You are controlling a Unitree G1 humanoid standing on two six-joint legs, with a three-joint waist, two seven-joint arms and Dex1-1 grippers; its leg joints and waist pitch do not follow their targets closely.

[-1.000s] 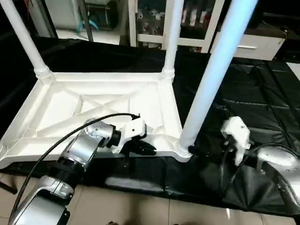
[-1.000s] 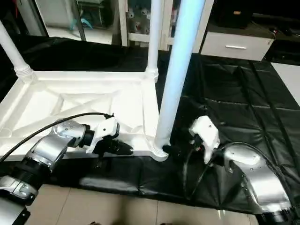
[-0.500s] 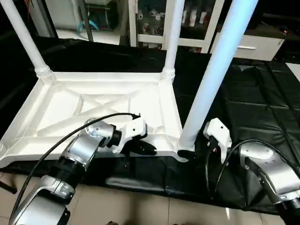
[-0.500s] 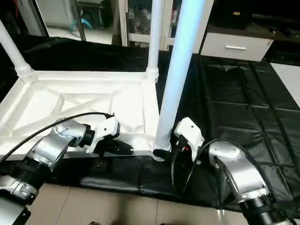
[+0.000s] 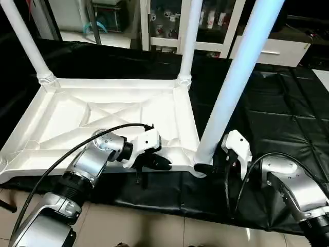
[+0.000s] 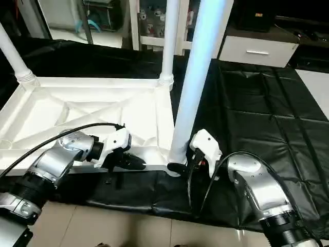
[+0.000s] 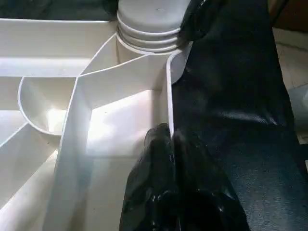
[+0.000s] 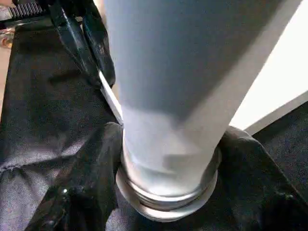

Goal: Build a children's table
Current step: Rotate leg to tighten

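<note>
Gripping rim (image 7: 169,96), right gripper (image 6: 177,167) around leg (image 6: 193,87)

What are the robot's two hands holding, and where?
The left gripper pinches the tabletop's near rim. The right gripper has a finger each side of the near leg's base, beside its socket.

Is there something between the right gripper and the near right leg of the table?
Nothing visible. The right gripper has a black finger on each side of the leg, just above its ribbed base at the corner socket.
</note>
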